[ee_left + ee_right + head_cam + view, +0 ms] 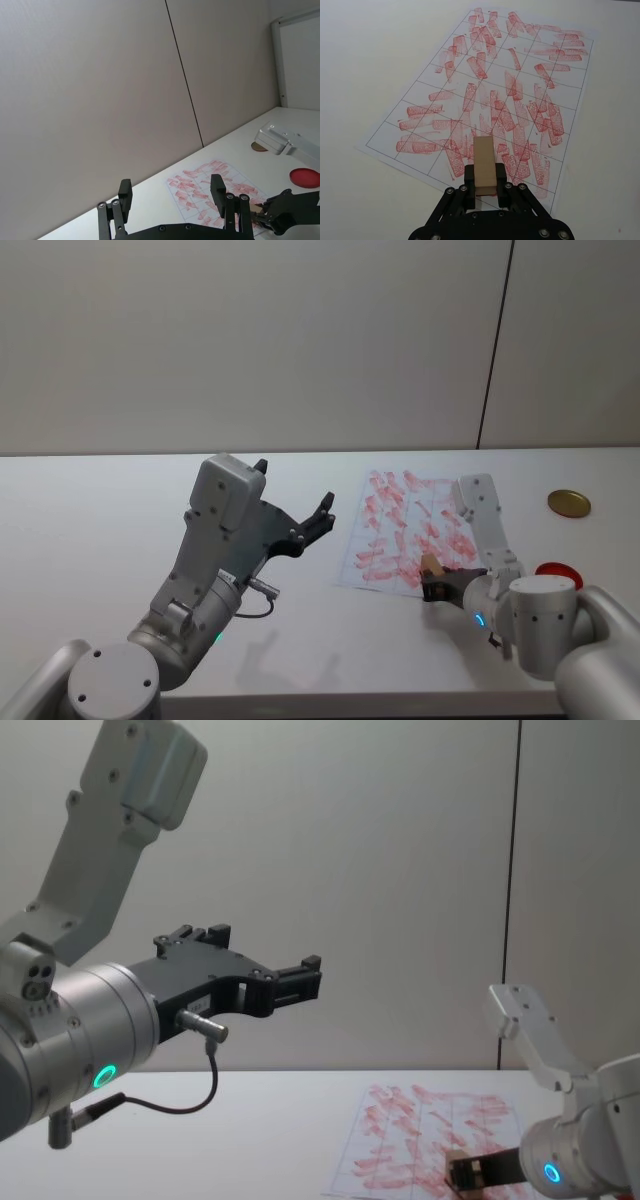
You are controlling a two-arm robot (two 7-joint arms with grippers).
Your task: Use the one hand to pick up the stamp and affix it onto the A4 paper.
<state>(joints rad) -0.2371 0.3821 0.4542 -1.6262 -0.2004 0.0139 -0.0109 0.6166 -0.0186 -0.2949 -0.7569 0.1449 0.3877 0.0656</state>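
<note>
The stamp is sitting pinched between the two black fingers of the right gripper, which are pressing on its side faces near one end. Its long axis is running across the fingers, at an angle to the way the claw points.

Below it the A4 paper is lying flat on the white table, crowded with red marks. In the head view the stamp is hanging over the paper's near right corner. Whether its face is touching the sheet I cannot tell.

The coming move, as I judge it, is turning on that alignment. The paper is lying below the stamp, so pushing across the stamp's long axis should be bringing the face down squarely.

The right arm is by far the nearer. The left gripper is hovering raised over the table well to the left of the paper, fingers spread wide and holding nothing. A red round pad and a brass disc are lying to the paper's right.
</note>
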